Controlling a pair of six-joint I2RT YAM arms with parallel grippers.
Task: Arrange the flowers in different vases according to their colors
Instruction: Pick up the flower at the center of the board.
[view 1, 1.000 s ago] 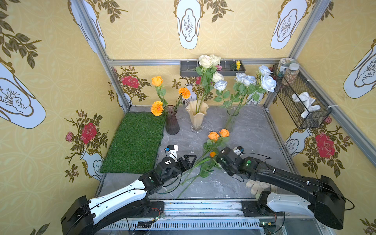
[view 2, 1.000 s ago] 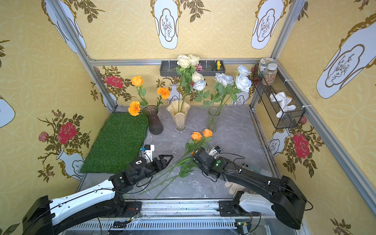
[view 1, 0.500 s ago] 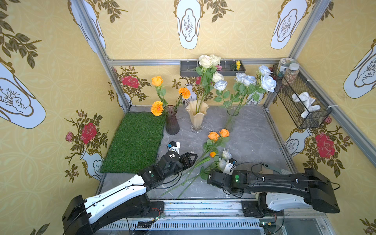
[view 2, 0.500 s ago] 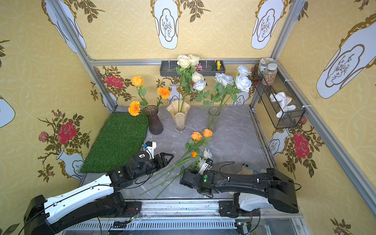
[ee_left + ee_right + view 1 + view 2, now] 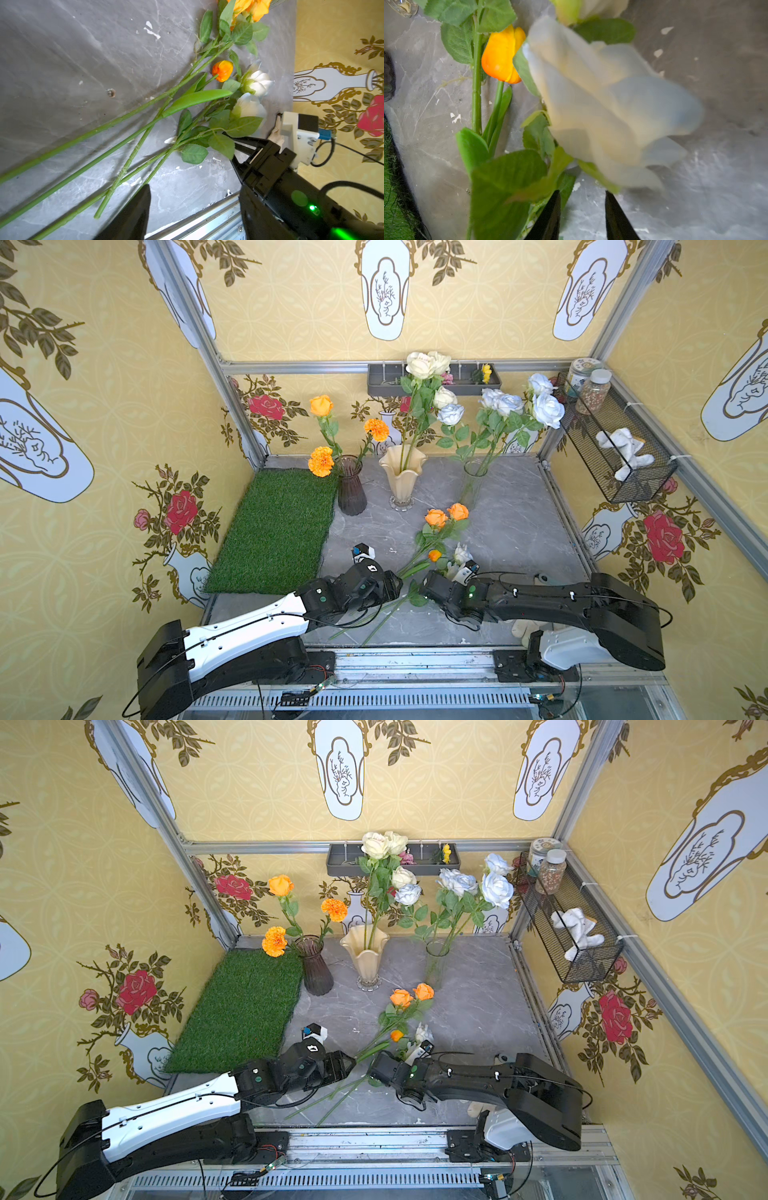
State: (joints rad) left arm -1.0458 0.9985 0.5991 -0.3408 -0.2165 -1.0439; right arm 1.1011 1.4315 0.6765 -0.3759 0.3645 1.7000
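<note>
Near edge: the left end effector sits low over the grey marble-patterned table, its tip at the loose green stems. Its wrist view shows two black fingers, one beside the stems. They stand wide apart, and no stem is visibly held.

The right end effector faces it and is nosed into the leaves below a white pale-blue-tinted rose. Its jaws are narrow but apart, with bare table showing in the gap. Leaves touch one finger, and no stem looks clamped.

Loose flowers lying flat on the table, 5 heads:
- 1 small orange bud
- 2 pale roses: the tinted one and a second white rose just beside it
- 2 loose orange roses farther out, side by side

Left of them lies 1 green artificial-grass mat.

Farther back, 3 vases stand upright in a row:
- The dark purple ribbed glass vase holds 1 tall orange rose and 2 orange marigolds.
- The cream ruffled-rim vase holds 3 cream-white roses.
- The clear glass cylinder vase holds pale-blue roses. I count about 5 heads, but they crowd together, so the count is unsure.
</note>
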